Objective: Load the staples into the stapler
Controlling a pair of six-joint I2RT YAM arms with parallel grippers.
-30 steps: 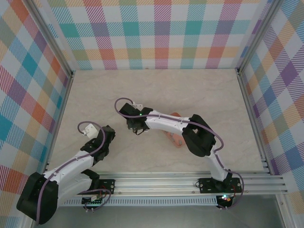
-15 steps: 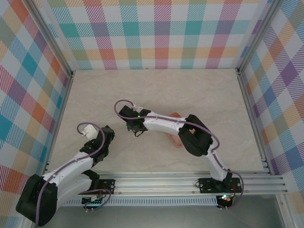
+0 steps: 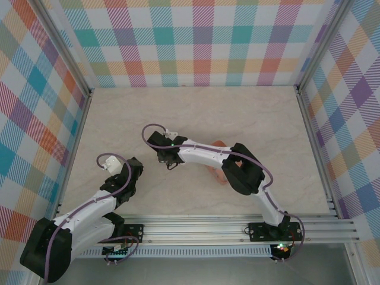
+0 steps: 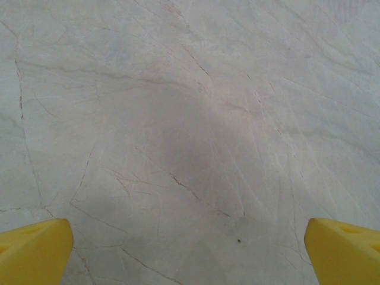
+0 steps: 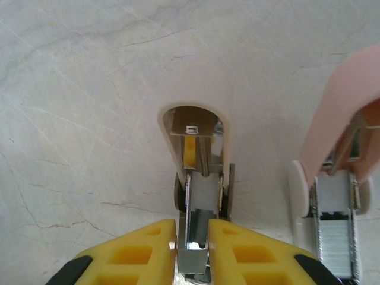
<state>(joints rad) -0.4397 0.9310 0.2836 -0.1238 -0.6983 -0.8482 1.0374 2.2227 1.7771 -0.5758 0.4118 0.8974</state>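
Counter (image 3: 249,119): pale marble, plaid walls around it.
Right arm (image 3: 208,155): reaches left across the middle, jaws clenched on the staples (image 5: 198,205).
Left arm (image 3: 89,208): near left, jaws released wide above bare counter.
Pink piece (image 5: 344,101): just beside the stapler (image 5: 169,127).
Stapler: open, cream-rimmed, beneath the right jaws.
Staples: shiny strip standing in the stapler's channel.

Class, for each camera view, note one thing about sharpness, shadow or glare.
Top external: even light, sharp, only faint shadows beside the arms on the table. Left wrist: a soft grey shadow across the table's middle; the yellow fingertips at the bottom corners are blurred. Right wrist: the pink lid at right is out of focus; the metal rail between the jaws reflects bright light.
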